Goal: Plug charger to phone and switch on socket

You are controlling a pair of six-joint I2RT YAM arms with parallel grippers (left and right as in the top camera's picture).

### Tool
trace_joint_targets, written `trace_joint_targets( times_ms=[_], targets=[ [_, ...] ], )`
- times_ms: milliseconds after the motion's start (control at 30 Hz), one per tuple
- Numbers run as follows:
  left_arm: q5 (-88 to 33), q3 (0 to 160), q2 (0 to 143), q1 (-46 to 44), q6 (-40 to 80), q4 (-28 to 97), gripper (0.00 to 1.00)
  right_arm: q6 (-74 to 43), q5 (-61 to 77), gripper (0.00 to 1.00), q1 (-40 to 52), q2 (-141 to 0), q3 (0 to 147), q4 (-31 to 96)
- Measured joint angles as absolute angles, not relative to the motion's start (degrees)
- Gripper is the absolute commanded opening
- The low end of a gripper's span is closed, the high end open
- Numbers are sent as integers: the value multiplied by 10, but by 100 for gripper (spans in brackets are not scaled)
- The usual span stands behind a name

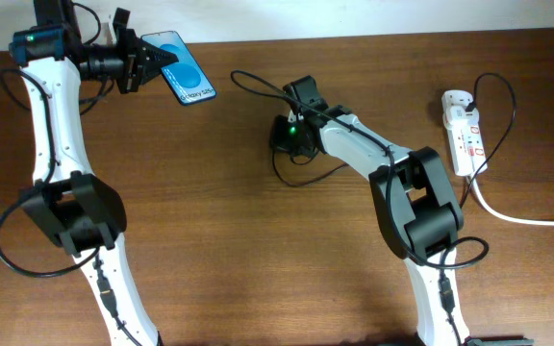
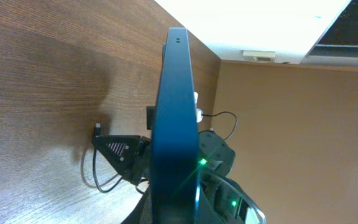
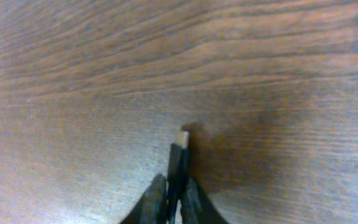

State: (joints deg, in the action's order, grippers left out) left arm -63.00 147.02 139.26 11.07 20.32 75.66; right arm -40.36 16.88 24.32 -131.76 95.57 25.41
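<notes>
My left gripper [image 1: 147,63] is shut on the phone [image 1: 186,79], a blue-framed smartphone with a blue screen, and holds it above the table's far left. In the left wrist view the phone [image 2: 176,124] shows edge-on, standing up out of the jaws. My right gripper [image 1: 291,135] is shut on the charger plug near the table's middle; the thin black cable [image 1: 258,85] loops around it. In the right wrist view the plug [image 3: 179,155] sticks out between the fingers just above the wood. The white socket strip [image 1: 465,135] lies at the far right.
The thick white mains cord [image 1: 517,216] runs from the socket strip off the right edge. A black cable [image 1: 503,106] arcs over the strip. The table's back edge meets a white wall just behind the phone.
</notes>
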Motion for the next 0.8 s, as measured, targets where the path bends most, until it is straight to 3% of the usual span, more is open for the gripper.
trace_joint_targets(
  times_ms=[200, 300, 400, 533, 667, 733, 800],
  targets=[
    [-630, 1470, 1393, 111, 203, 769, 0, -267, 253, 4, 225, -1298, 949, 323],
    [-631, 1470, 1393, 111, 198, 770, 0, -183, 372, 4, 194, -1193, 946, 375],
    [-644, 1470, 1393, 110, 161, 794, 0, -107, 460, 4, 175, -1112, 947, 468],
    [-710, 1470, 1393, 96, 65, 804, 0, -56, 540, 4, 149, -1050, 898, 480],
    [-729, 1470, 1393, 50, 21, 807, 0, -109, 569, 4, 114, -893, 693, 298],
    [-744, 1470, 1393, 32, 0, 808, 0, -212, 574, 4, 113, -836, 562, 85],
    [-770, 1470, 1393, 23, -14, 808, 0, -298, 568, 4, 147, -830, 498, -26]
  ],
)
